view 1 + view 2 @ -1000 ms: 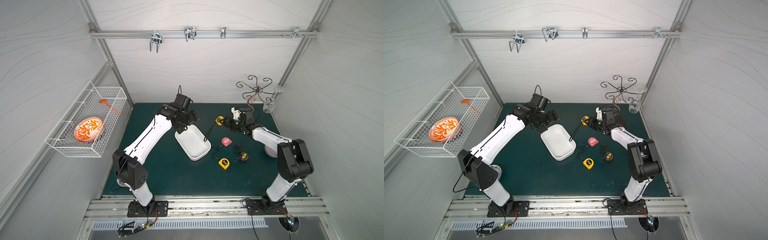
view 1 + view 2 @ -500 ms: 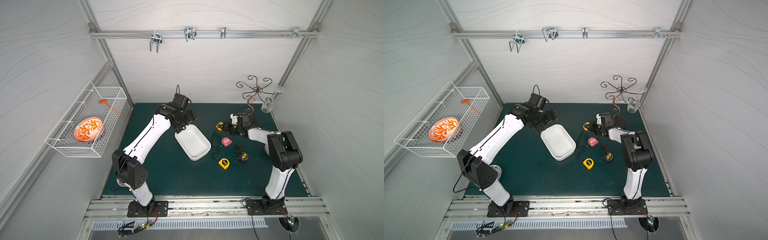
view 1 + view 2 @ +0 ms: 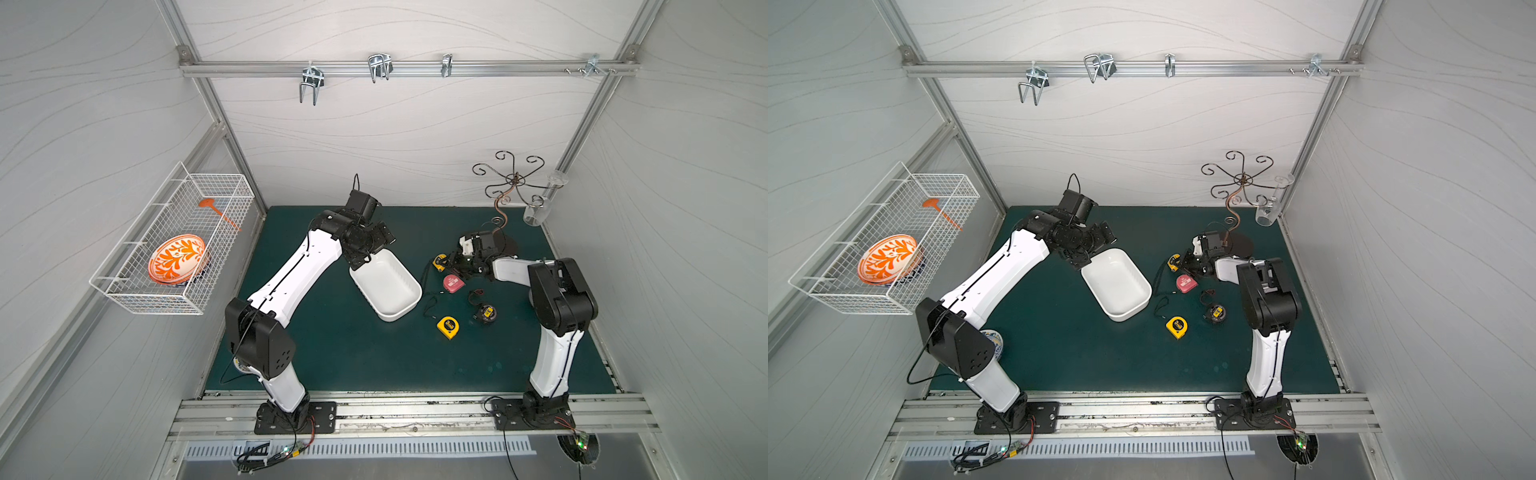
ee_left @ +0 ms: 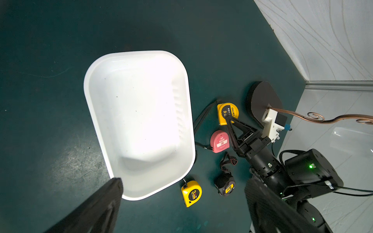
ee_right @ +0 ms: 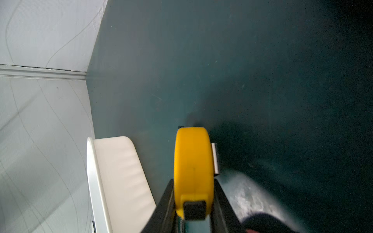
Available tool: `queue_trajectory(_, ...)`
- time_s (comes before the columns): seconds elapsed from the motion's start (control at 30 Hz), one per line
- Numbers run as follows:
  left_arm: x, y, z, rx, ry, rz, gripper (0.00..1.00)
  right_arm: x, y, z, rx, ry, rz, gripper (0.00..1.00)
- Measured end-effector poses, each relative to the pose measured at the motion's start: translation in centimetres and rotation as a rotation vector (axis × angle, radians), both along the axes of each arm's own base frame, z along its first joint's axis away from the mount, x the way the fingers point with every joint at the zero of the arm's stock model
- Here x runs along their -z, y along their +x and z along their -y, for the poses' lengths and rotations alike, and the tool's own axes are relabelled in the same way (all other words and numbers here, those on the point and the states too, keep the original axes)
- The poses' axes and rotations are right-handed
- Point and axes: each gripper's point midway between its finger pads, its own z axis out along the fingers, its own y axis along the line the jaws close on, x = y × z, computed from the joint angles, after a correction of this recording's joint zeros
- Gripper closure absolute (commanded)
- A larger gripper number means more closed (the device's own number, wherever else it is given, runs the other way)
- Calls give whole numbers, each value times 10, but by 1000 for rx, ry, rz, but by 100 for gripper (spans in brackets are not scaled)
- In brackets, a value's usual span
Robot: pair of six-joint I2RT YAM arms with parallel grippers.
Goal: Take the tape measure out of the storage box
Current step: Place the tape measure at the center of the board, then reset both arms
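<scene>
Yellow plastic tape measure (image 4: pixel 227 113) just outside shallow white plastic storage box (image 4: pixel 137 113), flanked by right gripper (image 5: pixel 193 181), pinch or release indiscernible; left gripper (image 3: pixel 373 249) spread wide — part jaws fully before lifting clear.

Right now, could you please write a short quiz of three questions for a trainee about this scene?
1. True or false: the storage box holds a tape measure.
2. How many tape measures are in view?
3. What sits between the jaws of the right gripper? A. the pink tape measure B. a yellow tape measure C. the rim of the box

Key
1. False: it is empty.
2. Four: the far yellow tape measure, the near yellow tape measure, the pink tape measure, the black tape measure.
3. B, the far yellow tape measure.
</scene>
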Motion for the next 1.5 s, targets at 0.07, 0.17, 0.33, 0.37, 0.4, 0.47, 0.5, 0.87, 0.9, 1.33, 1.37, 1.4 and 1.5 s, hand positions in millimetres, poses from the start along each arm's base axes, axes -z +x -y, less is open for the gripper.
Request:
queue_trajectory(0.07, 1, -1, -1, 0, 2, -3, 0, 3, -2, 2, 6, -11, -15, 37)
queue_trajectory(0.17, 3, -2, -3, 8, 10, -3, 0, 2, -4, 4, 6, -23, -16, 22)
queue_trajectory(0.33, -1, -2, -16, 40, 61, 41, 0, -14, -15, 9, -6, -45, 6, 2)
queue_trajectory(0.37, -2, -2, -20, 49, 79, 58, 0, -19, -18, 10, -12, -51, 15, 1)
queue_trajectory(0.4, -4, -3, -25, 59, 106, 81, 0, -25, -22, 11, -17, -53, 25, 1)
queue_trajectory(0.47, -7, -4, -34, 77, 148, 123, 0, -38, -28, 13, -30, -61, 53, 1)
queue_trajectory(0.5, -7, -6, -40, 89, 174, 145, 0, -46, -32, 14, -39, -66, 73, 1)
queue_trajectory(0.87, 34, -27, -105, 195, 401, 302, 1, -102, -67, 39, -141, -261, 286, 1)
queue_trajectory(0.9, 39, -28, -112, 199, 419, 314, 1, -105, -67, 45, -142, -299, 312, 1)
queue_trajectory(1.33, 95, -26, -177, 213, 623, 461, 1, -78, -50, 146, 59, -618, 482, 1)
queue_trajectory(1.37, 101, -27, -181, 212, 637, 466, 1, -75, -47, 152, 73, -635, 489, 1)
queue_trajectory(1.4, 107, -28, -184, 210, 649, 473, 1, -72, -46, 157, 84, -647, 496, 1)
queue_trajectory(1.5, 125, -33, -190, 215, 682, 494, 1, -60, -48, 167, 101, -678, 522, 1)
